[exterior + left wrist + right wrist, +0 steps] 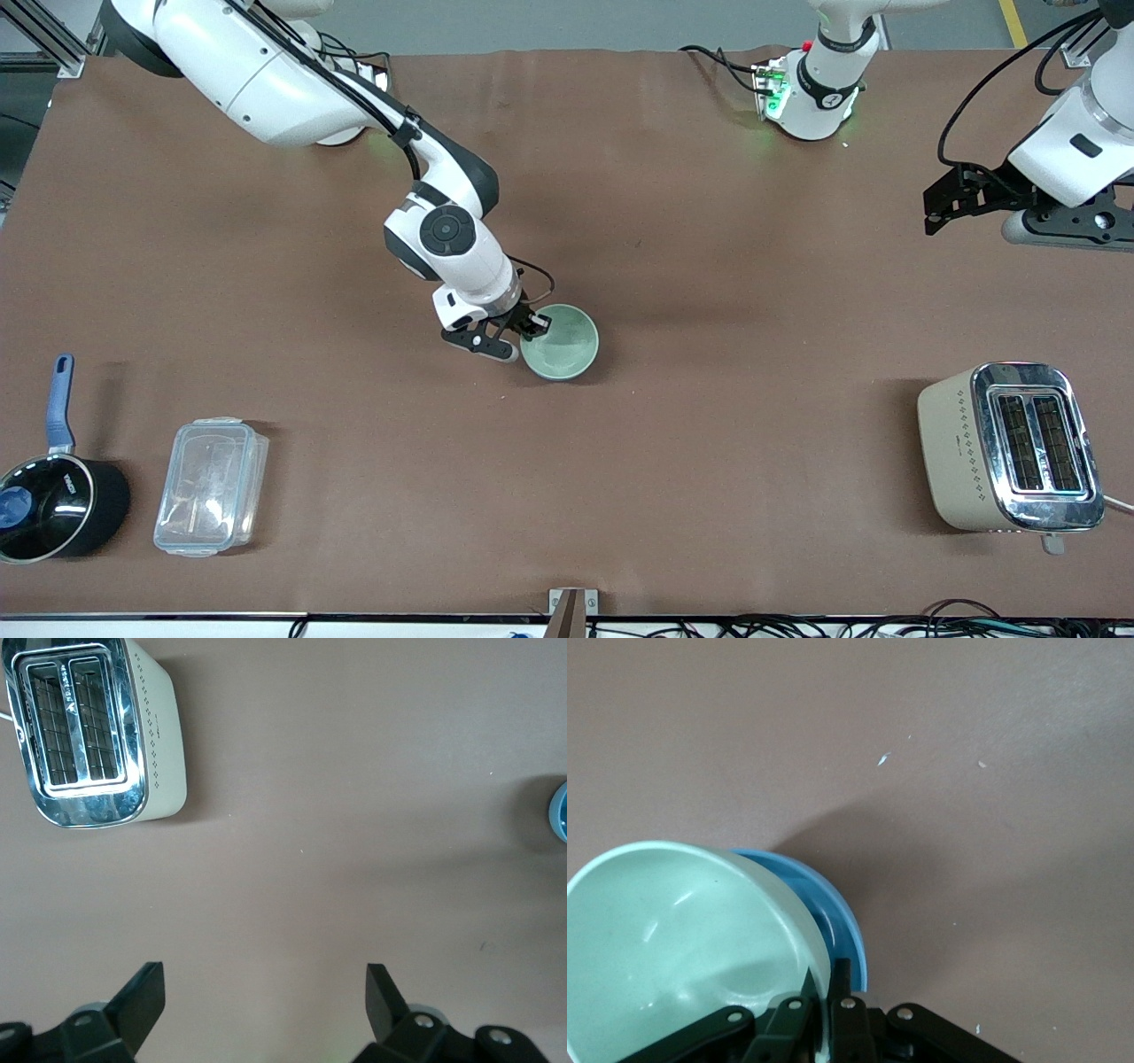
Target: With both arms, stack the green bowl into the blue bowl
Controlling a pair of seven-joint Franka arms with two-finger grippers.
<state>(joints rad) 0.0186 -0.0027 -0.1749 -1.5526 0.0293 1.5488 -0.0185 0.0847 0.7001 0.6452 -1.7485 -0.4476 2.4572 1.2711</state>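
The green bowl [562, 342] sits near the table's middle. In the right wrist view the green bowl [673, 939] lies tilted in the blue bowl [837, 917], whose blue rim shows along one side. In the front view the blue bowl is hidden under the green one. My right gripper [534, 323] is shut on the green bowl's rim, one finger inside and one outside [827, 981]. My left gripper [930, 208] is open and empty [264, 992], waiting in the air over the left arm's end of the table.
A beige and chrome toaster [1010, 447] stands near the front camera at the left arm's end; it also shows in the left wrist view [89, 735]. A black saucepan with a blue handle [53, 505] and a clear plastic box [211, 486] stand at the right arm's end.
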